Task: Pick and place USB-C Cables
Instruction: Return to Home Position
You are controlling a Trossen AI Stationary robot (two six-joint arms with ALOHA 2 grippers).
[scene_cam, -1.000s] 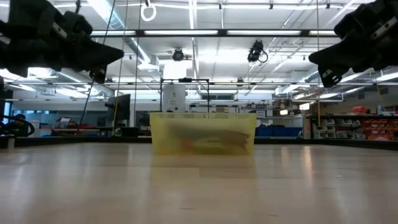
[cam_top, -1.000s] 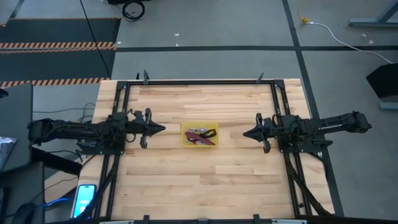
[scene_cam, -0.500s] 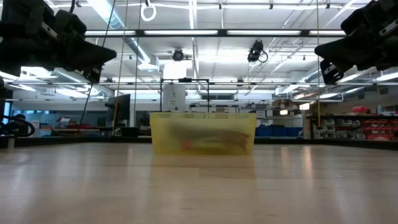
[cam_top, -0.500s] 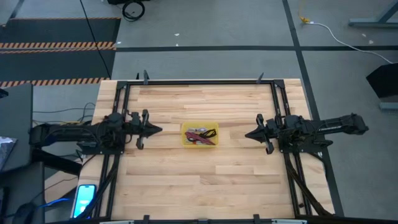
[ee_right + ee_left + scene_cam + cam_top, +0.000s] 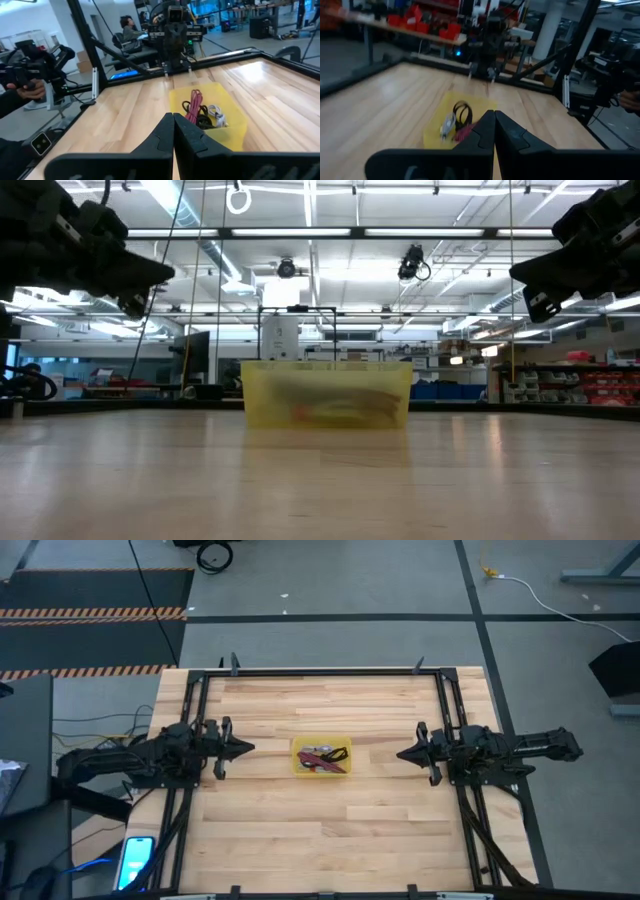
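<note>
A: What's on the desk [image 5: 300,830] besides the job?
B: A black frame rail [image 5: 320,671] runs round its edge. A phone [image 5: 135,860], screen lit, sits by the lower-left corner in the high view.
A: Floor?
B: Hazard-striped mat [image 5: 90,612] at far left. Black ring-shaped cord [image 5: 214,555] at the top edge. Long white cord [image 5: 545,598] with a yellow plug [image 5: 488,571] at upper right.
A: Room?
B: Ceiling light strips [image 5: 330,232], red bins [image 5: 600,385] on shelving, a seated person [image 5: 129,27] beyond the desk.

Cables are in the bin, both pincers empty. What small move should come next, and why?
Probably draw both arms back toward their bases: the cables lie inside the yellow bin, and the left pincer and right pincer hang shut and empty, each to one side of the bin, apart from it.
</note>
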